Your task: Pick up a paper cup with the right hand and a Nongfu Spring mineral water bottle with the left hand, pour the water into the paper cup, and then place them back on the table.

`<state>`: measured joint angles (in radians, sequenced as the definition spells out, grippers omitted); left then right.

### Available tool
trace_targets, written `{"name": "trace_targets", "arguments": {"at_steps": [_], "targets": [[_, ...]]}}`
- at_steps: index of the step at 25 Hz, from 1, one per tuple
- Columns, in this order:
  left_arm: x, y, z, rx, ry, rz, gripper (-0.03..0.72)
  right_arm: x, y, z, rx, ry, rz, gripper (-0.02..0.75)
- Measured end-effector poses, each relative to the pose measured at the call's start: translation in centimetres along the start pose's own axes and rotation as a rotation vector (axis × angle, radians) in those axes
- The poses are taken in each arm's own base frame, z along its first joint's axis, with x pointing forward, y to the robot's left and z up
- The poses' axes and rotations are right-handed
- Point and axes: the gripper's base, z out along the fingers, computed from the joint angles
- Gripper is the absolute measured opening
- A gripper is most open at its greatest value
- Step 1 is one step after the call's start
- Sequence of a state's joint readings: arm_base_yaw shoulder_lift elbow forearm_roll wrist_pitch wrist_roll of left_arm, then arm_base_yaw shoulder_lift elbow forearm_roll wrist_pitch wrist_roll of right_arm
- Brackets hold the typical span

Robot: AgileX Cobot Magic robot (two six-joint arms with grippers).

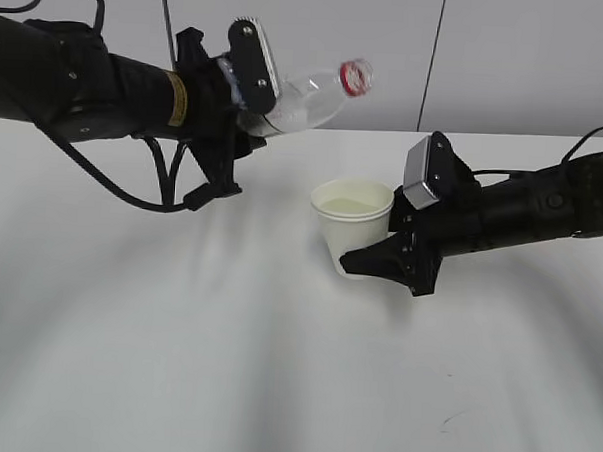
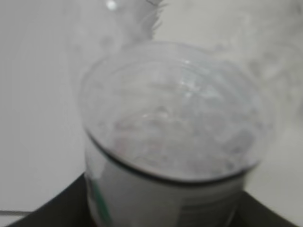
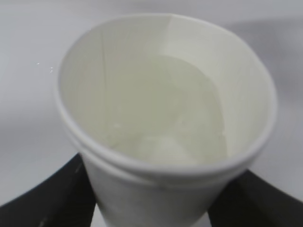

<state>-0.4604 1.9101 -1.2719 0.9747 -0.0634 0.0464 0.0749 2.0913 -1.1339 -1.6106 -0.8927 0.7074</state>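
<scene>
I had the clear plastic mineral water bottle with the red neck ring [image 1: 305, 94] clamped near its base in the yellow-stickered left gripper [image 1: 249, 109], held in the air and tilted with its open mouth pointing right and slightly up, above and left of the cup. From the left wrist camera I saw little but the blurred bottle body [image 2: 170, 137] between the dark fingers, and I could not make out any water left inside. The plain black right gripper [image 1: 385, 262] was closed around the lower wall of the small cream-white paper cup [image 1: 352, 220], which stood upright; whether its base touched the large white tabletop [image 1: 225, 363] I could not tell. The right wrist camera showed clear water [image 3: 165, 123] filling much of the cup [image 3: 156, 179].

I judged the pour as done, with setting both down as the step in hand. To do that well I would have righted the bottle first, keeping its mouth away from the cup, then lowered each straight down, well apart, releasing only once each base sat flat. The cup, soft and full, wanted no extra squeeze.
</scene>
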Motion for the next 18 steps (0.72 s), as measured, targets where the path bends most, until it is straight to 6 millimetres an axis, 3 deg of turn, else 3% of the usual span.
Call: {"name": "trace_targets", "arguments": {"at_steps": [8,18], "targets": [[1.6,1.4,0.0,-0.08,-0.058,-0.484,0.341,-1.0,-1.5,-0.2,0.158,-0.118,0.047,0.459],[3.3,-1.7,-0.3,-0.146,-0.187,-0.796,0.341,-1.2,-3.4,-0.7,0.373,-0.154,0.09,0.459]]}}
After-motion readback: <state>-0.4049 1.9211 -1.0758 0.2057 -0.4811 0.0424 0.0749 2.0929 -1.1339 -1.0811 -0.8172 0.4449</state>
